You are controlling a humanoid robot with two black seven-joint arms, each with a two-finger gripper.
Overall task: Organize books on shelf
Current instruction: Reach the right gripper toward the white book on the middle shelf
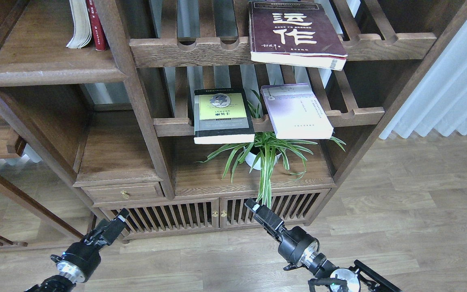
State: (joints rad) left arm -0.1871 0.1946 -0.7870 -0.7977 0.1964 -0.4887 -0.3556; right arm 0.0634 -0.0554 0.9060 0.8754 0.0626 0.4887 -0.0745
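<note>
A large maroon book with white Chinese characters lies flat on the upper slatted rack, overhanging its front rail. On the lower slatted rack lie a black-grey book with a yellow-green panel and, to its right, a pale lavender-white book. The solid plank shelf is at the upper left, with two upright books at its right end. My left gripper and right gripper hang low in front of the cabinet doors, far below the books, holding nothing; their fingers appear closed together.
A potted spider plant stands on the cabinet top under the lower rack, its leaves hanging over the front edge near my right gripper. A small drawer and slatted doors sit below. White curtains hang at the right.
</note>
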